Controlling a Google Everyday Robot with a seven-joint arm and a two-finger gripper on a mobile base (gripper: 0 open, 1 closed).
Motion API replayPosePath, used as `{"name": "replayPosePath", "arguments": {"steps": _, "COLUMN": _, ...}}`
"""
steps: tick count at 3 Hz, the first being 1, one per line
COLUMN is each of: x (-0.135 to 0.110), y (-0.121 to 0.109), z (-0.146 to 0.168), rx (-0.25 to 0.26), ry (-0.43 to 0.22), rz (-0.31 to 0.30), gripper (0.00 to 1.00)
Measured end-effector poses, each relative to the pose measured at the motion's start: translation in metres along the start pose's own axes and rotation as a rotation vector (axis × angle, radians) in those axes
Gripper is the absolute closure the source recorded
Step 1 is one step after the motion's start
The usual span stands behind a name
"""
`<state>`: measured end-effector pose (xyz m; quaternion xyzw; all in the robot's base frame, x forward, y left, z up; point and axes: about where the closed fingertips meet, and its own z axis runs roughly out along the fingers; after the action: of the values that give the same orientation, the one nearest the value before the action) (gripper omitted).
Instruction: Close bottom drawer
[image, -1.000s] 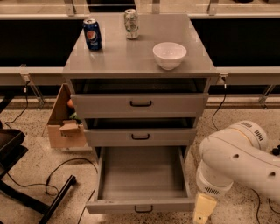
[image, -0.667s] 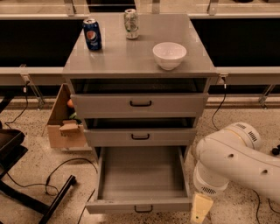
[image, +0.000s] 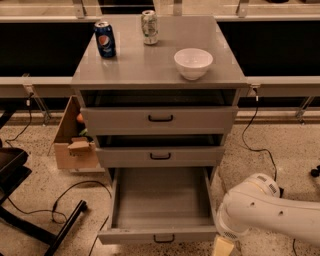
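Floor: speckled stone runs round a grey cabinet that stands before a dark wall.
Gripper: we see the gripper at the lower edge of the view, just off the front right corner of the bottom drawer; whether it is parted or closed we cannot tell.
Arm: a white arm reaches in from the right edge.
Bottom drawer: the bottom drawer is pulled far out; we see its grey tray floor from wall to wall, and a small black handle at the middle of the front edge.
Middle drawer: the middle drawer is slightly out.
Top drawer: the top drawer is slightly out too.
Cabinet top: a white bowl sits near the right edge, and we cannot see into it; a blue can stands by the left edge, a silver can well in from the back edge.
Box: a cardboard box stands open on the floor at the cabinet's left side; we make out something orange inside.
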<state>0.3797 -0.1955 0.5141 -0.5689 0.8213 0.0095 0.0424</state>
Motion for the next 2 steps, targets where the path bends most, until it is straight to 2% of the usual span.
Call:
{"name": "replayPosePath", "arguments": {"steps": 1, "x": 0.016, "y": 0.008, "z": 0.058, "rx": 0.011, "ry": -0.039, "rz": 0.007, "gripper": 0.0}}
{"name": "replayPosePath", "arguments": {"steps": 2, "x": 0.03, "y": 0.026, "z": 0.104, "rx": -0.011, "ry": -0.08, "rz": 0.047, "gripper": 0.0}}
